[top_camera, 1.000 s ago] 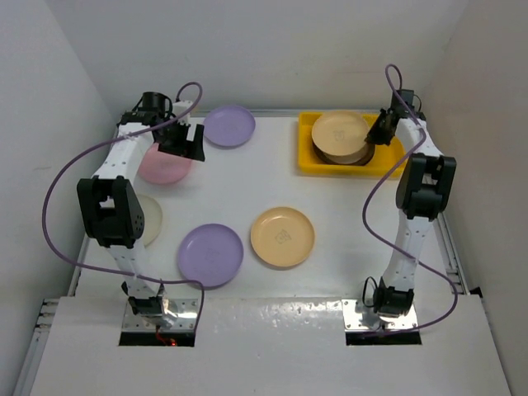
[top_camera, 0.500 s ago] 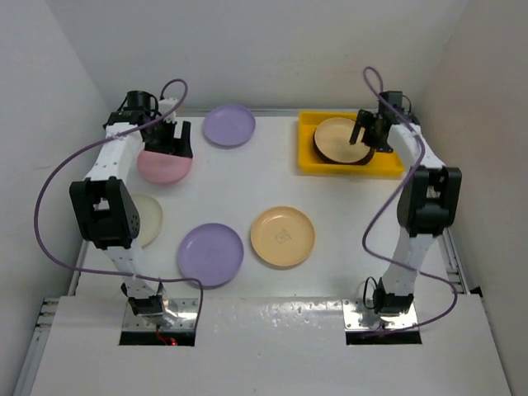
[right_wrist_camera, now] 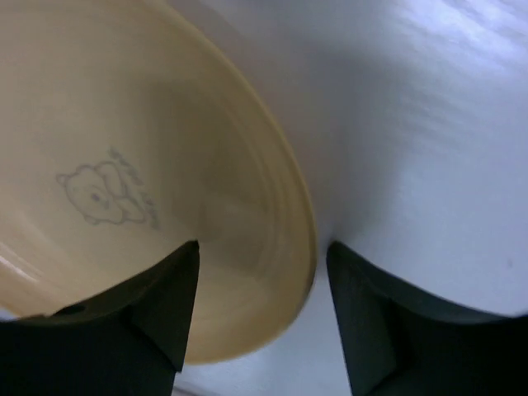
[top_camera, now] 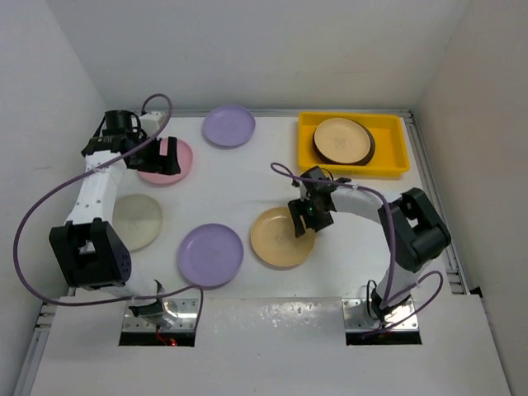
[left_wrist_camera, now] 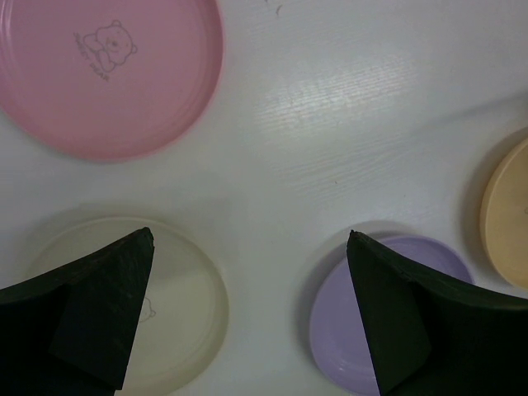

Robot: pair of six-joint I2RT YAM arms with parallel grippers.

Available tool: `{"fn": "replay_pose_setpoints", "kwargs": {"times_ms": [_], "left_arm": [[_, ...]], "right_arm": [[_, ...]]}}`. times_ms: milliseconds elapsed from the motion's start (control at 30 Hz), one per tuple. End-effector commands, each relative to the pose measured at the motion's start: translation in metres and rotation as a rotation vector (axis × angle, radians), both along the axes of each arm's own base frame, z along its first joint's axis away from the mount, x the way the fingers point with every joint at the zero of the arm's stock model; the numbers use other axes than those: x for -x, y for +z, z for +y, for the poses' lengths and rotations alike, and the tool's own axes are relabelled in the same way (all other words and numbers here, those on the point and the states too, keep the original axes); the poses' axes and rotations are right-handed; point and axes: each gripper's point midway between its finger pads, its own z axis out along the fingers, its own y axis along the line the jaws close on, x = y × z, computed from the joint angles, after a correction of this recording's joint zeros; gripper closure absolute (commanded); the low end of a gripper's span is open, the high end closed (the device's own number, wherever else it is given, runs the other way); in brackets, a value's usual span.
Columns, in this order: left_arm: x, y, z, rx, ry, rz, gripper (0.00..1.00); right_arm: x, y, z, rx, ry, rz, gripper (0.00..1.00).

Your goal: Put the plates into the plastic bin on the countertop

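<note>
On the white, grey-edged counter (top_camera: 247, 186), between plain white walls (top_camera: 272, 58), lie two lilac plates (top_camera: 210, 255), a pink plate (top_camera: 181, 158), a cream plate (top_camera: 136, 221) and a bear-printed tan plate (top_camera: 276, 239). A plate stack (top_camera: 341, 139) sits in the yellow bin (top_camera: 389, 158) at back right. The right gripper (top_camera: 305, 216) is open astride the tan plate's rim. The left gripper (top_camera: 157, 155) is wide open and empty near the pink plate.

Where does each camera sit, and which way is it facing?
Top external: fixed above and behind the robot, looking down on countertop and yellow bin; left arm and right arm show.
Left wrist: on left arm, facing down at pink plate, cream plate, lilac plate; open left gripper frames the bottom.
Right wrist: on right arm, close over tan plate; open right gripper straddles its rim.
Shared: tan plate, in all three.
</note>
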Motion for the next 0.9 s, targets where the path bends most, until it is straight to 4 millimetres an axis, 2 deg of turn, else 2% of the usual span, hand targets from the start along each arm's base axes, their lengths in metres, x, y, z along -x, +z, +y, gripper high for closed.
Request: {"fn": "replay_pose_setpoints", "kwargs": {"times_ms": [0,67,133,167,200,233,267,300,333,367,400,433,500,533,567,600,633,667,700,733,767,800,833,867], "left_arm": [[0.011,0.017,-0.001,-0.020,-0.014,-0.067,0.00],[0.013,0.015,-0.001,-0.019,-0.014,-0.064,0.00],[0.014,0.019,-0.001,-0.021,-0.014,-0.074,0.00],[0.014,0.019,-0.001,-0.021,-0.014,-0.074,0.00],[0.015,0.019,-0.003,-0.014,-0.019,-0.075,0.00],[0.015,0.019,-0.003,-0.014,-0.019,-0.075,0.00],[0.013,0.014,-0.003,-0.012,-0.019,-0.062,0.00],[0.011,0.020,-0.003,-0.014,-0.019,-0.075,0.00],[0.008,0.019,-0.002,-0.014,-0.019,-0.072,0.00],[0.004,0.014,-0.001,-0.012,-0.019,-0.065,0.00],[0.002,0.015,-0.001,-0.012,-0.019,-0.065,0.00],[-0.001,0.015,-0.001,-0.012,-0.019,-0.065,0.00],[-0.005,0.008,0.000,-0.009,-0.019,-0.045,0.00],[-0.009,0.010,0.001,-0.011,-0.019,-0.056,0.00],[-0.010,0.007,0.001,-0.009,-0.019,-0.047,0.00],[-0.013,0.007,0.001,-0.004,-0.013,-0.046,0.00],[-0.014,0.002,0.001,-0.001,-0.013,-0.031,0.00],[-0.016,0.006,0.001,-0.003,-0.013,-0.041,0.00],[-0.017,0.000,0.002,0.000,-0.013,-0.026,0.00],[-0.019,0.003,0.002,-0.002,-0.013,-0.035,0.00],[-0.020,-0.002,0.002,0.001,-0.013,-0.020,0.00],[-0.021,-0.008,0.002,0.003,-0.013,-0.005,0.00],[-0.023,-0.004,0.003,0.001,-0.013,-0.016,0.00],[-0.024,-0.009,0.004,-0.004,-0.007,-0.001,0.00]], "right_arm": [[-0.014,0.000,-0.008,0.054,-0.113,-0.077,0.39],[-0.013,-0.007,-0.011,0.069,-0.134,-0.096,0.49],[-0.009,-0.011,-0.015,0.080,-0.135,-0.094,0.69],[-0.004,-0.011,-0.010,0.087,-0.118,-0.101,0.84],[-0.009,-0.008,-0.018,0.091,-0.145,-0.115,1.00],[-0.010,-0.008,-0.020,0.099,-0.152,-0.120,1.00],[-0.018,0.007,-0.019,0.071,-0.151,-0.165,1.00],[-0.022,0.013,-0.020,0.057,-0.154,-0.182,1.00],[-0.039,0.038,-0.014,0.012,-0.160,-0.248,1.00],[-0.053,0.059,-0.019,-0.043,-0.193,-0.286,1.00],[-0.068,0.083,-0.015,-0.103,-0.210,-0.327,1.00],[-0.085,0.103,-0.025,-0.141,-0.278,-0.366,1.00],[-0.135,0.152,-0.060,-0.211,-0.466,-0.458,1.00],[-0.147,0.162,-0.072,-0.222,-0.522,-0.471,1.00],[-0.173,0.177,-0.082,-0.233,-0.567,-0.495,1.00],[-0.186,0.178,-0.122,-0.216,-0.697,-0.497,1.00],[-0.201,0.196,-0.132,-0.232,-0.731,-0.533,1.00],[-0.212,0.174,-0.151,-0.226,-0.794,-0.483,1.00],[-0.220,0.171,-0.168,-0.224,-0.841,-0.483,1.00],[-0.221,0.164,-0.175,-0.215,-0.865,-0.451,1.00],[-0.240,0.172,-0.186,-0.229,-0.892,-0.466,1.00],[-0.244,0.151,-0.193,-0.213,-0.914,-0.413,1.00],[-0.257,0.149,-0.197,-0.215,-0.919,-0.417,1.00],[-0.267,0.155,-0.204,-0.217,-0.932,-0.437,1.00]]}}
